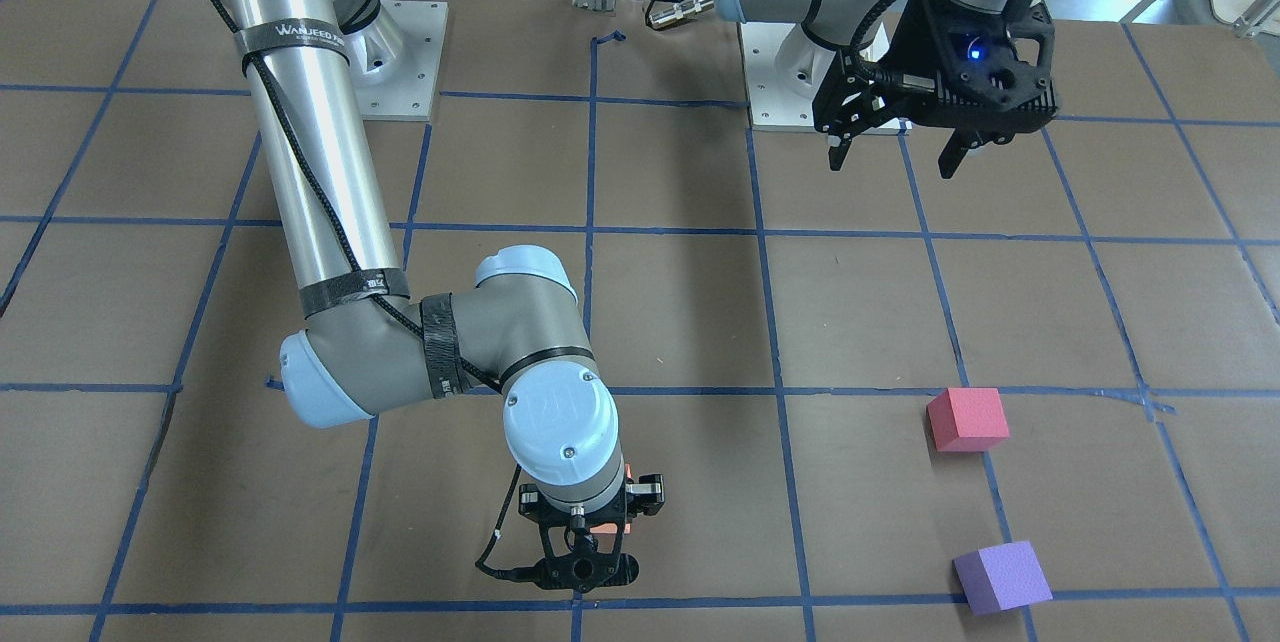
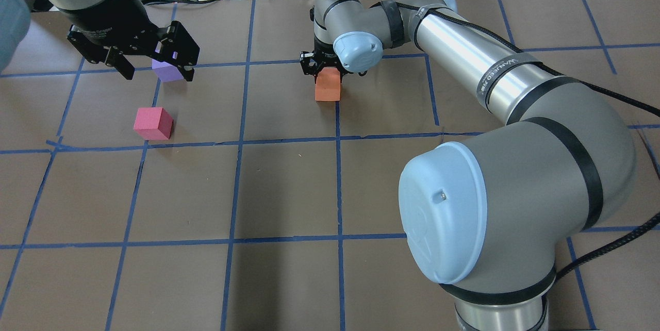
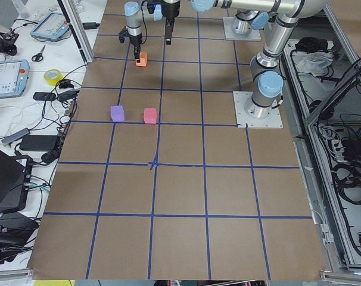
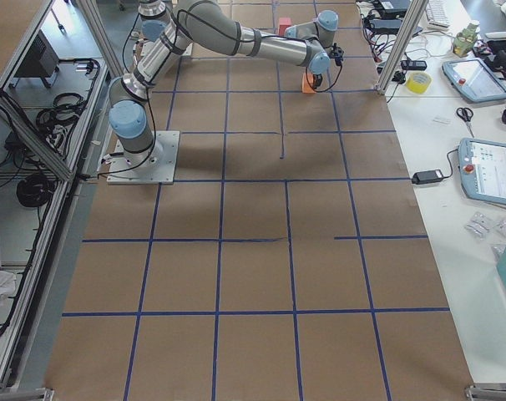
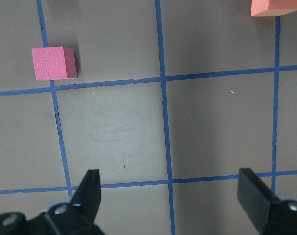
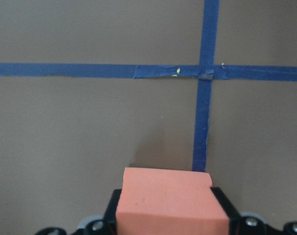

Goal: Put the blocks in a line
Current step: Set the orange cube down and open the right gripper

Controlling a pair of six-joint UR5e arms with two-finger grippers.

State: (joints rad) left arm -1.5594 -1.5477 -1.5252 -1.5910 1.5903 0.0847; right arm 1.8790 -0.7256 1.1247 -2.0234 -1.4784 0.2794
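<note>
Orange block (image 6: 170, 200) clamped in right end effector (image 2: 325, 70), fingers closed on its two sides, low over tabletop (image 2: 289, 192); contact with the surface not discernible. A crossing of blue tape lines (image 6: 207, 122) lies just ahead of that end effector. Pinkish-red block (image 2: 153, 123) and purple block (image 1: 1001, 576) sit on the tabletop well off to its left, near each other, not touching. Left end effector (image 1: 892, 164) hangs raised, fingers spread wide, holding nothing. Pinkish-red block lies ahead of it, to the left in its wrist view; purple block farther out.
</note>
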